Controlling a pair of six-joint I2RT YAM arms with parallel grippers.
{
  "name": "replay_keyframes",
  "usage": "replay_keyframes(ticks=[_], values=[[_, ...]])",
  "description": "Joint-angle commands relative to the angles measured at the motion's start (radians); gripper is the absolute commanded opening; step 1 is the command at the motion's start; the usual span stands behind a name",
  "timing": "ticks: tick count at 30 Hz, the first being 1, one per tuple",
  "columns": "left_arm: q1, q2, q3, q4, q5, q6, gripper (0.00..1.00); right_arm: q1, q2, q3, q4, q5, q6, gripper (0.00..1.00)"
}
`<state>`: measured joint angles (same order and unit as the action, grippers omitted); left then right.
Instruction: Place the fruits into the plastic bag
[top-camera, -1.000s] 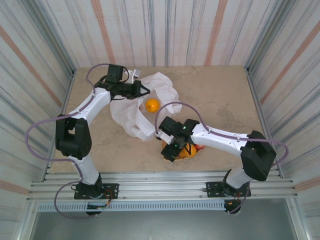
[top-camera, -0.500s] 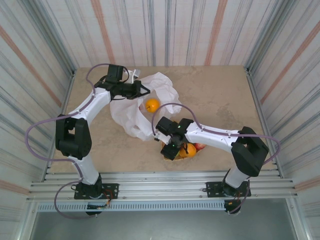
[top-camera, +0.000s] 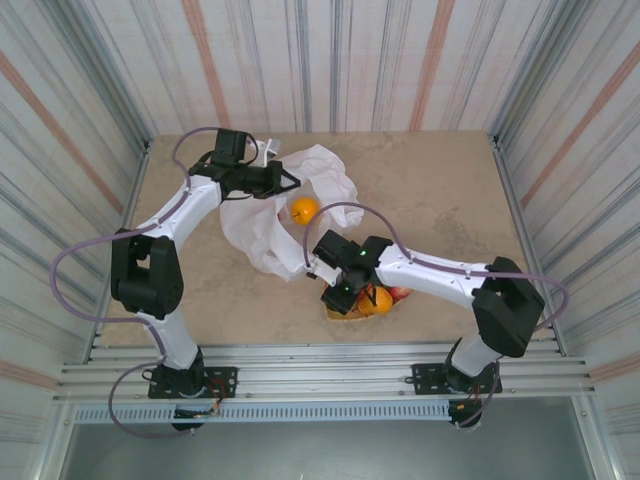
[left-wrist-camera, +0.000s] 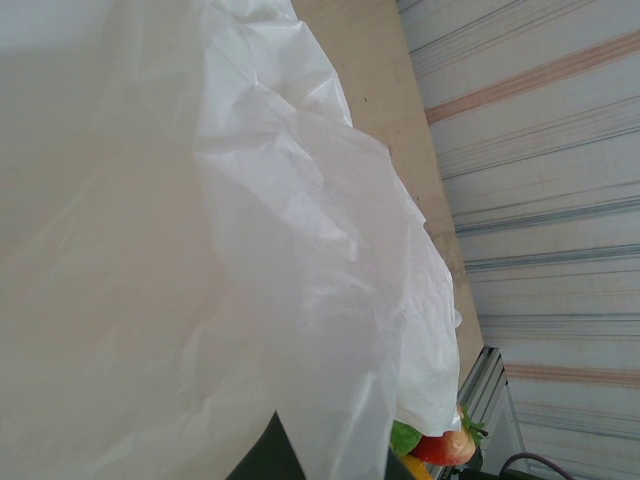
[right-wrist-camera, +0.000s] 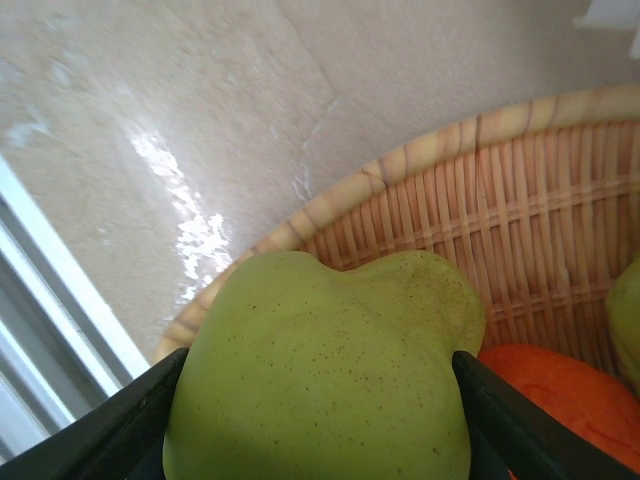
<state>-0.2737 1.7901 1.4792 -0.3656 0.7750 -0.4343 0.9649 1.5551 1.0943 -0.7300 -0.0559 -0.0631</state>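
My right gripper (right-wrist-camera: 318, 405) is shut on a speckled green fruit (right-wrist-camera: 320, 350), its dark fingers (right-wrist-camera: 105, 430) pressing both sides, just above the woven tray (right-wrist-camera: 480, 220). An orange fruit (right-wrist-camera: 560, 395) and another green one (right-wrist-camera: 628, 310) lie in the tray beside it. From above, the right gripper (top-camera: 338, 294) sits over the tray's left part, next to an orange fruit (top-camera: 378, 300) and a red one (top-camera: 400, 293). The white plastic bag (top-camera: 262, 235) lies spread out, with an orange fruit (top-camera: 304, 209) inside its mouth. My left gripper (top-camera: 284, 181) holds the bag's upper edge.
Striped walls enclose the table on three sides. A metal rail (top-camera: 330, 375) runs along the near edge by the arm bases. In the left wrist view, the bag (left-wrist-camera: 250, 200) drapes over a dark finger (left-wrist-camera: 265, 455); a strawberry (left-wrist-camera: 445, 447) peeks past its hem.
The right gripper has shifted slightly over the tray. The left arm and the bag have stayed still.
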Motion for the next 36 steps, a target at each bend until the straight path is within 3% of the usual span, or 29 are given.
replay_keyframes(ticks=[1,6,11,22,36], values=[[0.010,0.014,0.017,-0.008,0.012,-0.004,0.00,-0.026,-0.110,-0.005,0.008,-0.050,0.020,0.59],[0.010,0.009,0.016,-0.006,0.015,-0.005,0.00,-0.102,-0.249,-0.032,0.128,-0.126,0.069,0.58],[0.010,0.008,0.015,0.001,0.021,-0.010,0.00,-0.132,-0.268,-0.047,0.313,-0.127,0.118,0.57],[0.005,0.008,0.010,0.013,0.032,-0.018,0.00,-0.153,0.006,0.038,0.561,0.098,0.283,0.55],[-0.009,0.007,0.010,0.015,0.035,-0.027,0.00,-0.123,0.263,0.129,0.825,0.162,0.441,0.58]])
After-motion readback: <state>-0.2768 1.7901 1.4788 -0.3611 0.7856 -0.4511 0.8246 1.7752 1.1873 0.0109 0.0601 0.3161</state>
